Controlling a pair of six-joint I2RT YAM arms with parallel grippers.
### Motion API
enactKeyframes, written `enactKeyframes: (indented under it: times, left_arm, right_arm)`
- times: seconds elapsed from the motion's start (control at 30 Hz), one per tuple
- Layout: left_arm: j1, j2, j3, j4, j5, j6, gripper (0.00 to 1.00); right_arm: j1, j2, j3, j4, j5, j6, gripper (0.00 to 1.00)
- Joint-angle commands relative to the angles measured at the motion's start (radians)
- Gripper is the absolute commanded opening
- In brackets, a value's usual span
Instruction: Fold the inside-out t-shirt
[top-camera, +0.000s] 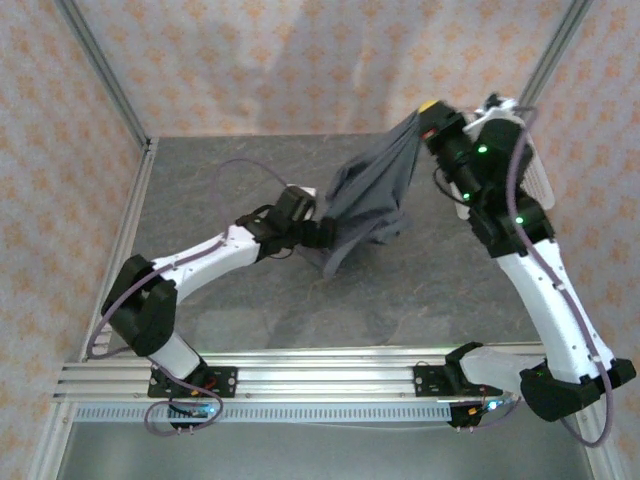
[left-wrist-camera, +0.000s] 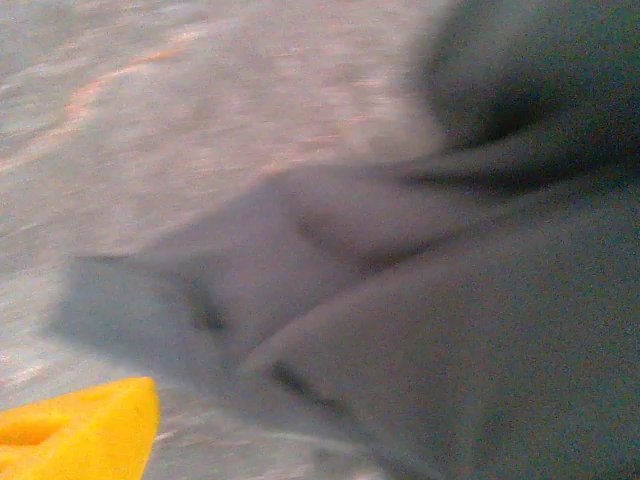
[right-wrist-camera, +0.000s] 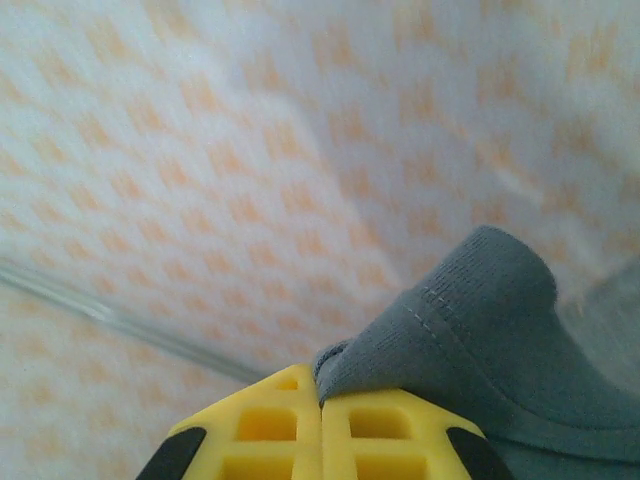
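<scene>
Yellow fingers (right-wrist-camera: 270, 425) of the right gripper (right-wrist-camera: 322, 400) are clenched together, and a stitched hem of the inside-out t-shirt (right-wrist-camera: 490, 320) is pinched in the seam where they meet. The grey cloth bulges up just to the right of the pinch and falls away below. Behind it is a pale wall (right-wrist-camera: 200, 150) with a small orange pattern.

From above, the right gripper (top-camera: 432, 118) is raised over the far right part of the tabletop (top-camera: 250, 300), close to the far edge. The inside-out t-shirt (top-camera: 365, 200) hangs from it as a bunched, slanting drape that widens toward the middle of the tabletop. Its lowest folds are at or close to the surface there.

The left gripper (top-camera: 322, 233) is low near the middle of the tabletop, right at the drape's lower left side. Its jaws are released. In the blurred wrist view one yellow finger (left-wrist-camera: 80, 435) sits far out in the lower left corner, with bare tabletop (left-wrist-camera: 200, 100) between it and the cloth. The other finger is out of sight. The t-shirt (left-wrist-camera: 480, 330) lies ahead in soft folds, with one flap spread flat toward the finger.

The left arm (top-camera: 200, 255) reaches in from the near left corner. The right arm (top-camera: 545, 290) rises along the right edge from the rail (top-camera: 320, 380) at the near edge.
</scene>
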Motion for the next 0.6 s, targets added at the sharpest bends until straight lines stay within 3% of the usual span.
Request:
enactKeyframes:
  times: [0.0,0.13,0.27,0.4,0.57]
  left_arm:
    - [0.072,-0.044,-0.083,-0.094,-0.085,-0.017,0.88]
    - [0.103,-0.118,-0.115,-0.069,-0.015,0.029,0.90]
    - [0.116,-0.269,-0.086,-0.040,0.087,0.020,0.95]
    - [0.117,-0.418,-0.038,0.031,0.189,-0.019,1.00]
    - [0.118,-0.387,0.090,-0.080,0.226,-0.044,1.00]
  right_arm:
    - [-0.050,-0.012,0.161,0.167,0.042,0.045,0.00]
    - [-0.055,0.061,0.267,0.148,-0.062,0.027,0.00]
    - [-0.056,0.092,0.201,0.147,-0.259,0.015,0.00]
    - [-0.055,0.082,-0.017,0.180,-0.466,0.015,0.00]
    - [0.005,0.018,-0.378,0.266,-0.636,0.018,0.00]
